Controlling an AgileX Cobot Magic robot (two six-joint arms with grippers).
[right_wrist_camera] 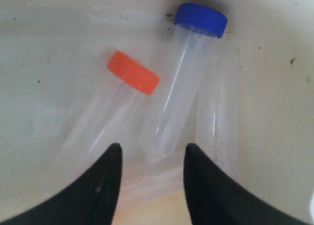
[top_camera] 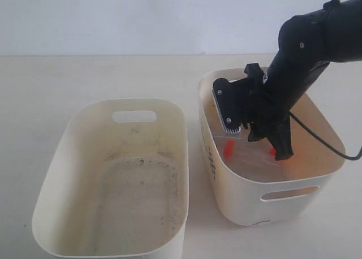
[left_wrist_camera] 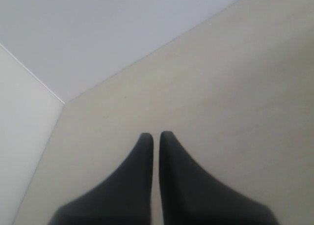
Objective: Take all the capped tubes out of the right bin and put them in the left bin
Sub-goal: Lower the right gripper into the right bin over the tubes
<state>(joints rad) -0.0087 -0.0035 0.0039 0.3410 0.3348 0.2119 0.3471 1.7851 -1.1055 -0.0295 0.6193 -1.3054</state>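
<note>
Tabletop, pale, carries two cream tubs just beside each other: the left bin, its floor speckled dark, and the right bin. The black right arm reaches down into the right bin and hides much of its floor. Above that floor, the right gripper has its fingers spread apart, gripping nothing. A blue-capped tube lies with its closed end at the gap; contact cannot be judged. An orange-capped tube lies alongside. A second orange cap peeks from behind a finger. The left gripper, outside the exterior view, has fingers nearly together over bare table.
</note>
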